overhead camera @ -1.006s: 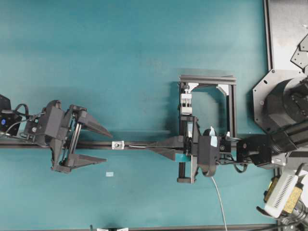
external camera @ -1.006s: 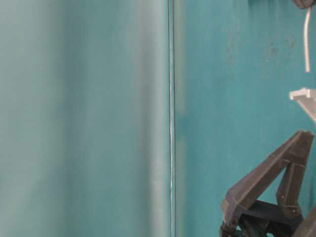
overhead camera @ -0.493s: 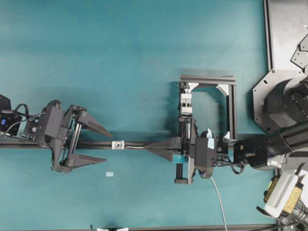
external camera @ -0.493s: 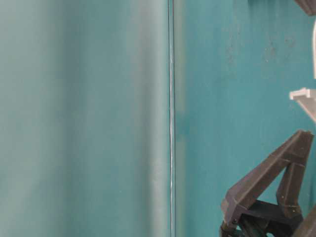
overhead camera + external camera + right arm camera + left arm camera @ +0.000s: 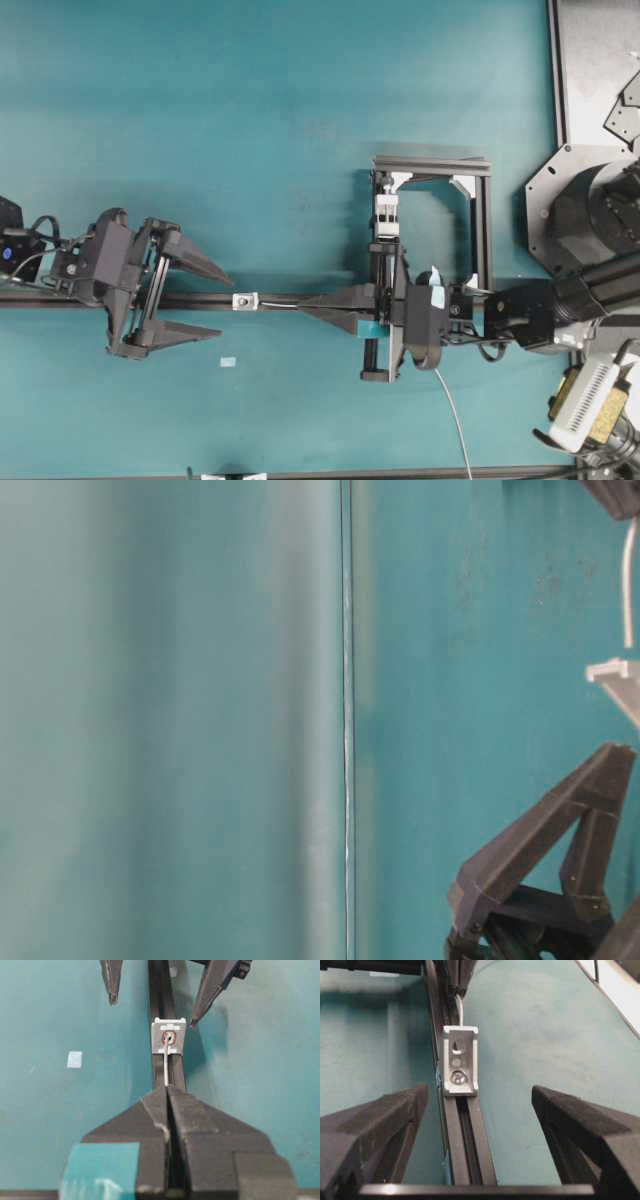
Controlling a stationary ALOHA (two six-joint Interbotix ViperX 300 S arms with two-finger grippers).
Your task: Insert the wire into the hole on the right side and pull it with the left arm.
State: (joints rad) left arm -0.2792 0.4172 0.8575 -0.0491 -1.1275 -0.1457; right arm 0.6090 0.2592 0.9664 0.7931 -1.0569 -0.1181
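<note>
On the teal tabletop I have the right gripper clamped on the wire, its tip just short of the hole in the small bracket on the black rail. Insertion step, I judge. Left gripper waits spread apart astride the rail behind the bracket; next I need feed-through before it can pinch the emerging end.

The wire is thin, pale grey-white and stiff. It runs straight from between the closed fingers of the right gripper towards the hole, where its tip sits just in front of the opening. The hole is a small dark opening in a silver-white bracket fixed upright on a black rail. The left arm's gripper lies beyond the bracket, fingers spread wide, one on each side of the rail.
</note>
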